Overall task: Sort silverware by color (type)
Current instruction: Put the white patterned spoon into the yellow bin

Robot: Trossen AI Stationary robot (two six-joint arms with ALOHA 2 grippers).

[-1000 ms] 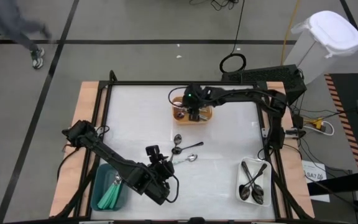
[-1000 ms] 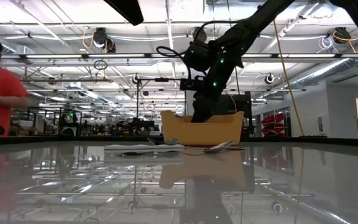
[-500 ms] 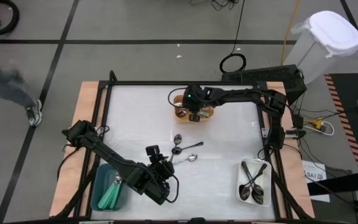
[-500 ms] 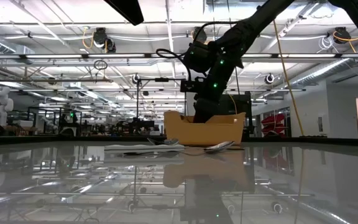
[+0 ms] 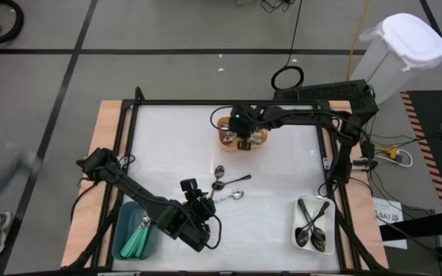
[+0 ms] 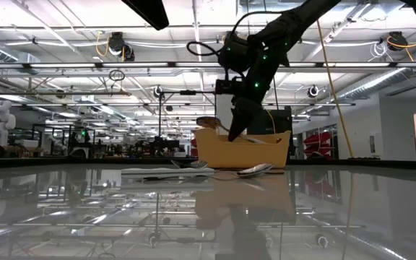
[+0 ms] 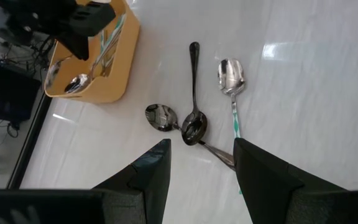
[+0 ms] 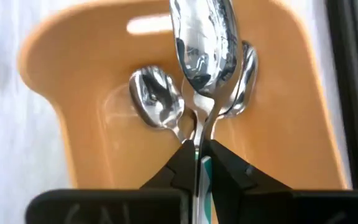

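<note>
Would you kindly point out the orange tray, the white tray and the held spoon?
Orange tray [image 7: 114, 87]: left wrist view, on its outer wall.
White tray [image 5: 298, 205]: high view, on its rim.
Held spoon [image 8: 202, 37]: right wrist view, on its bowl.

Spoon [image 8: 201, 43] handle hidden btwn right pincer [image 8: 198, 163] fingers — colour unclear.

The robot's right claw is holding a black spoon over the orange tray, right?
Not quite. The spoon in the right claw has a shiny silver bowl and a green handle, as the right wrist view shows. The rest is right: the claw holds it over the orange tray.
</note>
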